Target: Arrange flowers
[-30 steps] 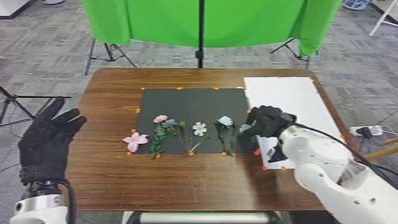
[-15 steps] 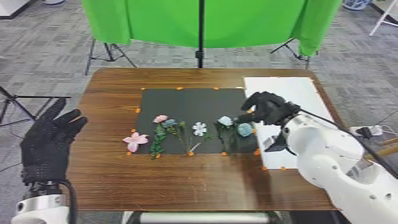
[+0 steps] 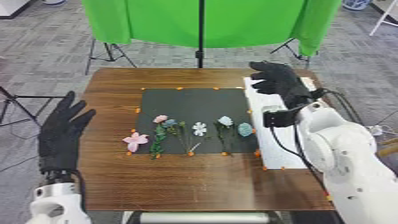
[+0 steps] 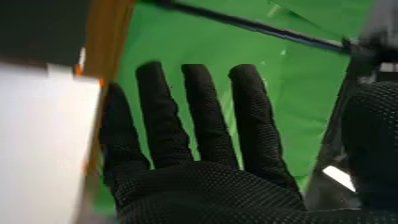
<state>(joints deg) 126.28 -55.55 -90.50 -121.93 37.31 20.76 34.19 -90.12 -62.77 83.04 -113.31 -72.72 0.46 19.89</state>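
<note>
One left hand (image 3: 59, 147), fingers straight and apart, is by the table's (image 3: 169, 185) left edge. Several flowers (image 3: 199, 129) line the black mat's (image 3: 191, 104) near half; beyond, the right hand (image 3: 282, 86), fingers spread, is over the white sheet (image 3: 281, 161).

The right hand (image 3: 279, 82) has lifted off the flowers (image 3: 245, 130).

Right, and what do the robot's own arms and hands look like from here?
Both arms are white with rounded, smooth segments. The left hand and right hand each wear a black fabric glove; the right wrist view shows its fine dotted texture. Dark cables run along the right arm, and another dark cable runs by the left wrist.
</note>
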